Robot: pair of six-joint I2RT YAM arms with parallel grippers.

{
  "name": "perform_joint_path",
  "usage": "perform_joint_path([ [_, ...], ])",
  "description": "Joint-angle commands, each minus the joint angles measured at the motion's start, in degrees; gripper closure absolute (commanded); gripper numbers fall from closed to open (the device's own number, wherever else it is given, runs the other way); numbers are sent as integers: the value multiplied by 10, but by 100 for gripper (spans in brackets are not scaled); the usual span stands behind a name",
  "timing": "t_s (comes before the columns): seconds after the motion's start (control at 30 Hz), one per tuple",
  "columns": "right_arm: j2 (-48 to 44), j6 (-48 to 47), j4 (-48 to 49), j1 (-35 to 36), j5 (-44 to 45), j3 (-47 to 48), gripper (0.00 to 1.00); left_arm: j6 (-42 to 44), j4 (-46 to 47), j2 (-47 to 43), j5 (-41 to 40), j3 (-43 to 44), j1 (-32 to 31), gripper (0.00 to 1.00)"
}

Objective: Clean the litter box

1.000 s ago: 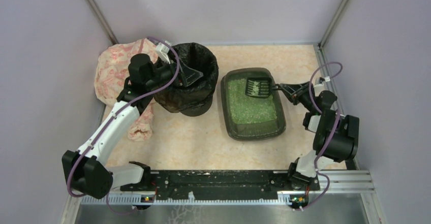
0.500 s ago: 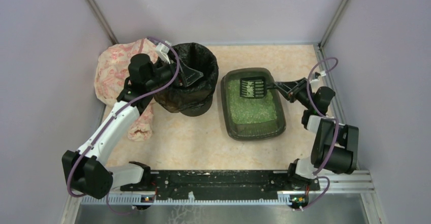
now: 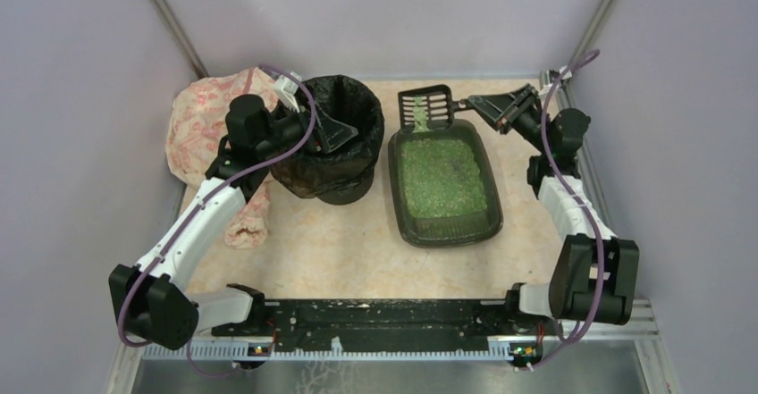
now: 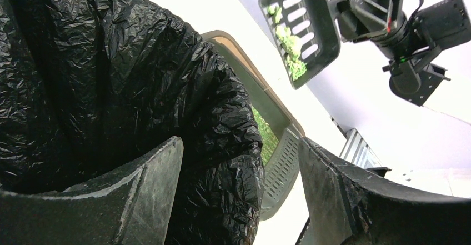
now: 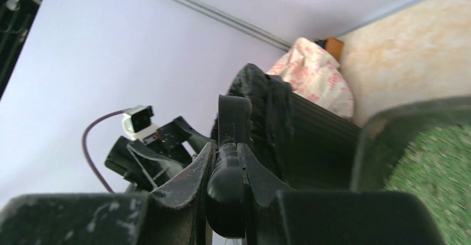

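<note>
The litter box (image 3: 404, 220), a dark tray of green litter (image 3: 442, 175), lies right of centre. My right gripper (image 3: 474, 105) is shut on the handle of a black slotted scoop (image 3: 425, 108), held in the air over the box's far end, tilted, with some green granules in it. In the right wrist view the fingers (image 5: 189, 173) clamp the scoop handle (image 5: 234, 117). My left gripper (image 3: 335, 132) is open, its jaws either side of the rim of the round bin with a black bag (image 3: 344, 166). The left wrist view shows the bag (image 4: 166, 89), scoop (image 4: 300, 31) and box wall (image 4: 283, 164).
A pink patterned cloth bag (image 3: 201, 135) lies against the left wall behind the left arm. Purple walls close in on three sides. A black rail (image 3: 384, 318) with the arm bases runs along the near edge.
My right arm has lifted the scoop out of the litter and carried it back and up past the box's far end. The left arm and bin have not moved.
</note>
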Motion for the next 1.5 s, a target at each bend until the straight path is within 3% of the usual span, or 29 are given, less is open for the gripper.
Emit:
perform_joint_path([
  [0.0, 30, 0, -15, 55, 32, 100, 100, -3, 20, -10, 12, 0, -2, 18],
  [0.3, 156, -33, -60, 170, 68, 291, 100, 6, 17, -17, 6, 1, -1, 18],
  [0.5, 239, -110, -109, 232, 76, 373, 100, 10, 14, -19, 2, 2, -1, 18],
  [0.67, 259, -244, -186, 279, 94, 425, 100, 12, 13, -18, 0, 2, -1, 18],
  [0.93, 219, -472, -311, 353, 191, 479, 100, 13, 13, -14, 1, 2, -1, 18],
  [1.23, 164, -784, -405, 492, 376, 494, 100, 12, 13, -11, 1, 1, -1, 18],
  [1.47, 161, -863, -415, 558, 478, 511, 100, 12, 13, -12, 0, 2, 0, 18],
])
